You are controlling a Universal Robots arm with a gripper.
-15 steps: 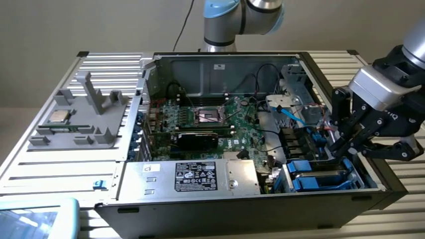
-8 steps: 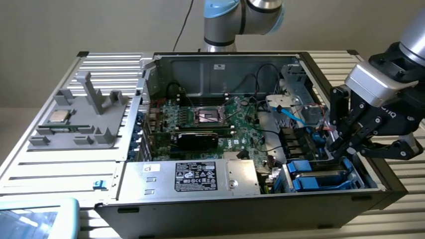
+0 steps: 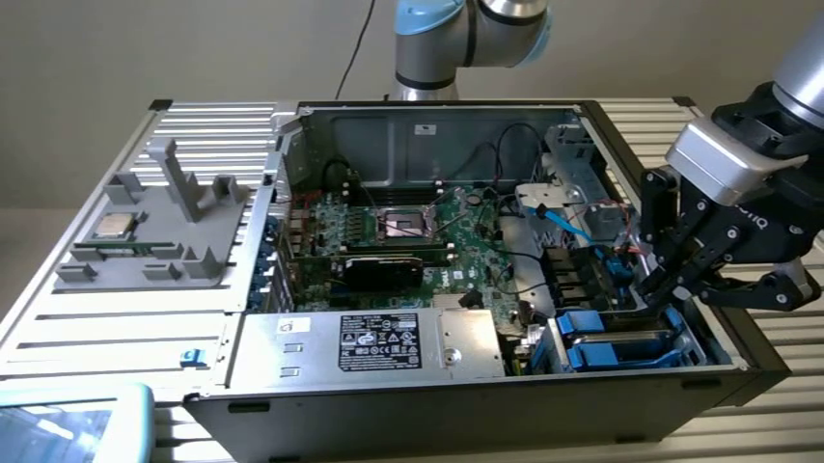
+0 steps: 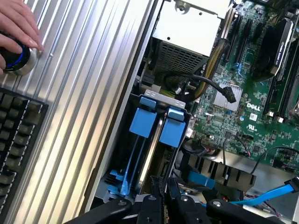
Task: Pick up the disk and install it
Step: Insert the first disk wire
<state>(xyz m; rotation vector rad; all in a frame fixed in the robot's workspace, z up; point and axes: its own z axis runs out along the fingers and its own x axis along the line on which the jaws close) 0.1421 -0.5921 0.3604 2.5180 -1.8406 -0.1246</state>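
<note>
Two blue-framed drive units stand side by side, edge-up, in the drive bay [image 3: 715,338] at the case's corner on the exterior view's right. Their blue end tabs [image 4: 142,122] [image 4: 172,131] show in the wrist view. The disk is one of these two; I cannot tell which. A silver edge [image 4: 150,158] runs between the blue rails. My gripper [image 3: 659,294] [image 4: 163,187] hangs just over the bay, at the end opposite the tabs. Its fingers are shut, tips close together, and I cannot see anything held between them.
The open computer case [image 3: 425,116] lies on a slatted metal table [image 3: 116,328]. A power supply [image 3: 373,342], motherboard [image 3: 438,241] and blue cable [image 3: 566,227] crowd the bay. A grey fixture [image 3: 154,241] holds a small silver chip [image 3: 116,224]. A person's hand [image 4: 16,23] rests on a knob beside a keyboard [image 4: 18,135].
</note>
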